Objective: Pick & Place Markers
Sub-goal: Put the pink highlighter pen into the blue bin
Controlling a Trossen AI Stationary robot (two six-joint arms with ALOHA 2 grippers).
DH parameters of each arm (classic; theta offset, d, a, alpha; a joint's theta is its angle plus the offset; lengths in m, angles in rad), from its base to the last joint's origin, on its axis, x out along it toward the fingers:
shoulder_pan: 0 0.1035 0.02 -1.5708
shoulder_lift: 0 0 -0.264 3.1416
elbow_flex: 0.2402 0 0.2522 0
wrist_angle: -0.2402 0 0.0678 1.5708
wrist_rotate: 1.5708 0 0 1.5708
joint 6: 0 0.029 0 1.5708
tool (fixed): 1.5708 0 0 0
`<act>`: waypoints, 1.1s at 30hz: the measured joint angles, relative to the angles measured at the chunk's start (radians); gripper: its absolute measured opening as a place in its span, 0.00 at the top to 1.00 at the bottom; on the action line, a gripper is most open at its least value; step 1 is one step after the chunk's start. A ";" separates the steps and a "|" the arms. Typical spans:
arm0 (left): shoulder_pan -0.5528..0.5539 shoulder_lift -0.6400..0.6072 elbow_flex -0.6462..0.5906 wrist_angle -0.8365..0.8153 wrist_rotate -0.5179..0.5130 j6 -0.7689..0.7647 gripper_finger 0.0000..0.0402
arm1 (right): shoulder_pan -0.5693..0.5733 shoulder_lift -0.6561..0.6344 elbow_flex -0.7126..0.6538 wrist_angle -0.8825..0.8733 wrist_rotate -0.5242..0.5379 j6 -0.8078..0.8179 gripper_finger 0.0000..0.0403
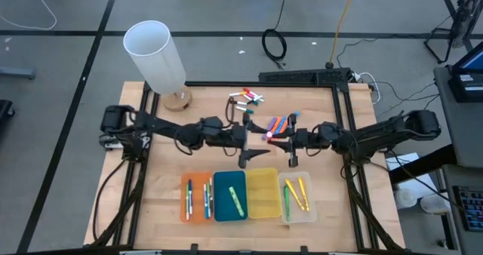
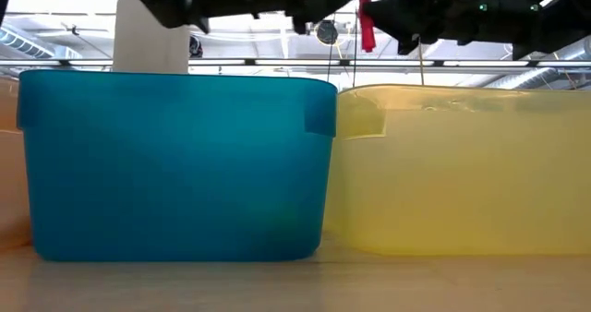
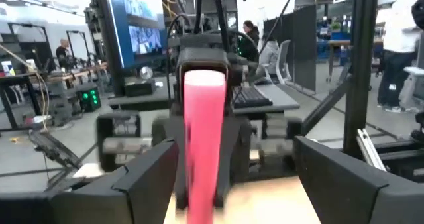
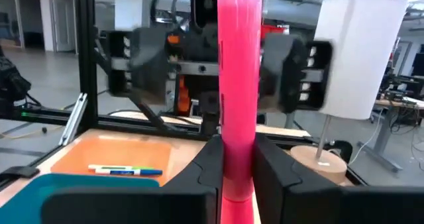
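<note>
Right end effector (image 4: 237, 177) is clenched on a pink marker (image 4: 238, 85), which stands upright between its two fingers, raised above the table (image 1: 166, 195). Directly opposite it, very near, is the left end effector (image 3: 235, 177); its fingers are spread wide and grasp nothing, and the pink marker shows between them in the left wrist view. Both end effectors meet over the middle of the table, above the row of trays.

It seems to me the step in hand is a handover, or else the carrying of this marker toward a tray. Just below the two end effectors sit the blue tray (image 1: 230, 196) and the yellow tray (image 1: 263, 193); an orange tray (image 1: 196, 198) and a clear tray (image 1: 298, 198) are at the outer sides. More markers (image 1: 247, 97) lie behind the end effectors, on the far part of the table.

For the next move, I think the left end effector must close on the free upper part of the marker before the right one lets go.
</note>
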 joint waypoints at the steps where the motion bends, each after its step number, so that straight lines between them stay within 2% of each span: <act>1: 0.000 0.020 0.021 0.006 0.000 -0.005 0.26 | 0.002 0.006 0.001 -0.006 0.000 0.000 0.91; 10: 0.000 0.097 0.086 0.000 -0.003 -0.017 0.26 | 0.015 0.068 0.026 -0.005 -0.002 -0.009 0.91; 13: -0.001 0.097 0.086 -0.026 -0.053 -0.009 0.31 | 0.015 0.063 0.027 -0.001 -0.002 -0.015 0.91; 16: 0.000 0.093 0.086 -0.053 -0.069 0.021 0.46 | 0.015 0.059 0.027 0.002 -0.002 -0.015 0.91; 21: 0.000 0.080 0.086 -0.084 -0.057 0.044 0.85 | 0.015 0.060 0.027 -0.016 -0.001 -0.012 0.91; 22: 0.000 0.070 0.086 -0.104 -0.046 0.042 0.88 | 0.015 0.060 0.027 -0.015 -0.001 -0.009 0.91; 25: -0.010 0.027 0.089 -0.186 -0.032 0.030 0.88 | 0.015 0.061 0.031 -0.014 0.001 -0.004 0.89; 29: -0.048 -0.079 0.084 -0.339 -0.119 0.007 0.87 | 0.014 0.052 0.021 -0.026 0.003 0.005 0.75; 33: -0.091 -0.181 0.086 -0.473 -0.134 -0.073 0.87 | 0.013 0.035 0.025 -0.050 0.044 -0.002 0.62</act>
